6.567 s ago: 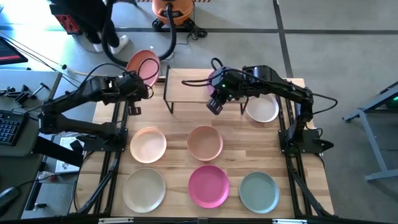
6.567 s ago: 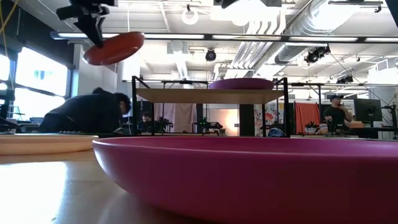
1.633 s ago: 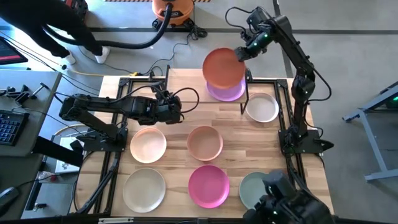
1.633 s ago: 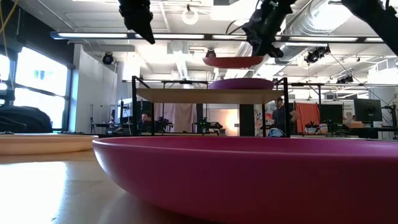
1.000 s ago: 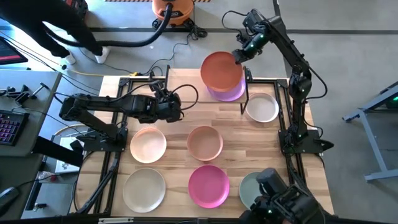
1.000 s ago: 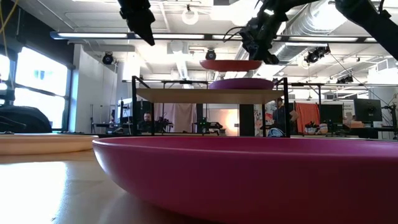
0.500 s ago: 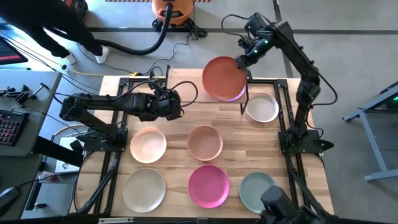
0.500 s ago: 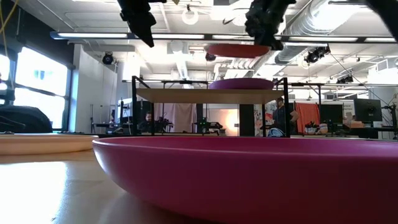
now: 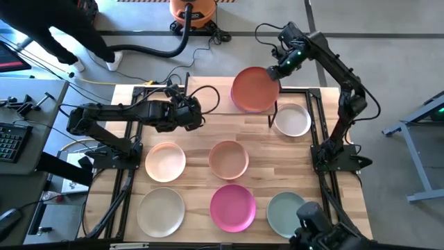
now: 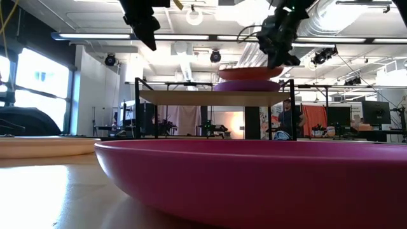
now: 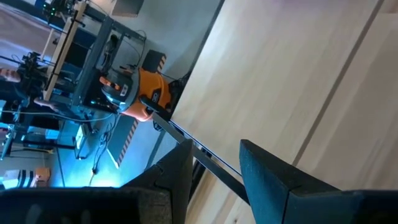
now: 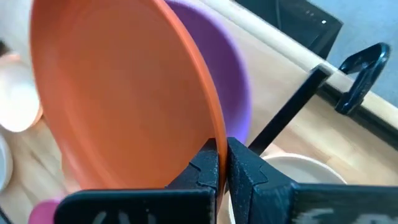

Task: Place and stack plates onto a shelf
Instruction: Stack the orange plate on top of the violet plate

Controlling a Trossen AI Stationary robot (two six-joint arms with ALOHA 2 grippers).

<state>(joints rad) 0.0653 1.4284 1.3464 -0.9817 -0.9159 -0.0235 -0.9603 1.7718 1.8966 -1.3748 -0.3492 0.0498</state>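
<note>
Two plates meeting, upper centre of the high view: round terracotta plate (image 9: 254, 89) pinched at its rim by right gripper (image 9: 276, 70), just over round purple plate (image 12: 239, 99) on light-wood shelf (image 10: 210, 97). Best lowered level, centred, then released. Left gripper (image 9: 195, 115) spread, empty, left of centre.

Bright overhead strip lights, window glare, magenta plate (image 10: 254, 184) perhaps blurred

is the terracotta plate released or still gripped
Gripped: the right gripper is shut on the terracotta plate's rim, over the purple plate.
</note>
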